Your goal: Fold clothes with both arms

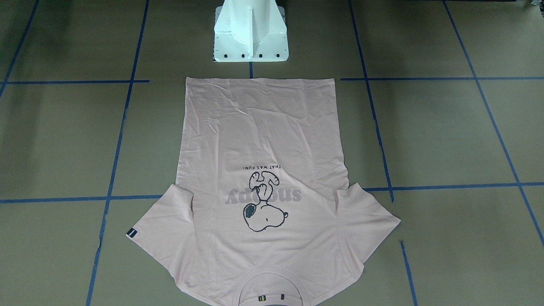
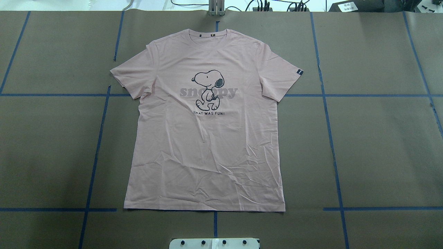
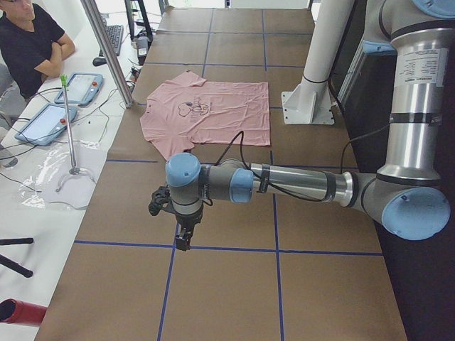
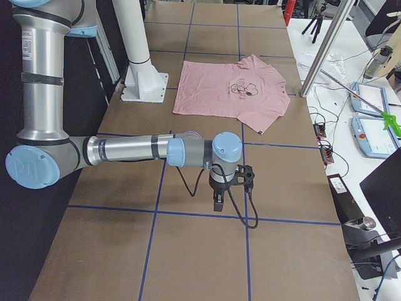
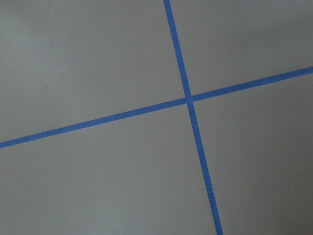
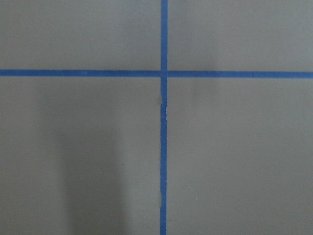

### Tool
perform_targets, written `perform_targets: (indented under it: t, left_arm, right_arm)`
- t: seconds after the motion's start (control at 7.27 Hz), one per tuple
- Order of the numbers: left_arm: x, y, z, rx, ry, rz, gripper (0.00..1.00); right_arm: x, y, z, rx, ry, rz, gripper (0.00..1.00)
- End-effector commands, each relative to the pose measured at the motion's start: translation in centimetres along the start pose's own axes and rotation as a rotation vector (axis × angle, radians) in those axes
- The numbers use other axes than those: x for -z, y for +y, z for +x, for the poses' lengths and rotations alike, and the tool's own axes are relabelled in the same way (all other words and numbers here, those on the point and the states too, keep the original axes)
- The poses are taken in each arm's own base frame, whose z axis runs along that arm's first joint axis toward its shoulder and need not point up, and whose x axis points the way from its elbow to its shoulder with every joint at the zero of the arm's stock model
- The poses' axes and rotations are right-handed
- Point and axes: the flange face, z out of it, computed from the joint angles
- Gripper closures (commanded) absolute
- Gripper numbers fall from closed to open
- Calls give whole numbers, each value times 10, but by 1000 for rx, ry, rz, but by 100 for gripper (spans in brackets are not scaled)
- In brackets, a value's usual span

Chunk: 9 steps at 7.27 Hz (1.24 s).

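T-shirt (image 2: 207, 145): flat, print up, middle of table (image 2: 380, 145), hem toward robot's edge.
Left gripper (image 3: 183, 244): above table's left end; empty, open or closed cannot be told.
Right gripper (image 4: 217, 205): above right end; empty, open or closed cannot be told.

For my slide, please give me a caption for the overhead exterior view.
Pink T-shirt spread flat and unfolded, print up, on a brown table gridded with blue tape.

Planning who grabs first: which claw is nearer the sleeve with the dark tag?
Right. The right claw hangs over the table out past the tagged sleeve of the T-shirt; the left claw hangs past the opposite sleeve, the whole shirt between.
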Motion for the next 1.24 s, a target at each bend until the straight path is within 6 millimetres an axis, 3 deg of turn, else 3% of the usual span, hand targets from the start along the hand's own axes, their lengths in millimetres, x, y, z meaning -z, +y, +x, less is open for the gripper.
perform_targets:
  t: [0.0, 0.28, 0.41, 0.55, 0.69, 0.83, 0.96, 1.1]
  left_arm:
    - [43, -58, 28, -86, -9, 91, 0]
    - [86, -126, 71, -208, -20, 209, 0]
    - [77, -138, 102, -304, -10, 259, 0]
    - [43, -145, 129, -306, 23, 228, 0]
    - [34, -150, 152, -242, 53, 245, 0]
    - [36, -161, 186, -274, 72, 294, 0]
    - [32, -167, 200, -226, 103, 300, 0]
    - [13, -172, 229, -187, 141, 303, 0]
  right_arm:
    - [32, -44, -45, 80, -17, 66, 0]
    - [19, -79, -85, 176, -62, 71, 0]
    - [8, -98, -91, 205, -96, 84, 0]
    - [-17, -109, -97, 269, -140, 104, 0]
    - [-38, -128, -115, 309, -172, 152, 0]
    - [-56, -140, -163, 186, -215, 162, 0]
    - [-70, -160, -224, 125, -242, 189, 0]
    - [-93, -174, -287, 47, -239, 179, 0]
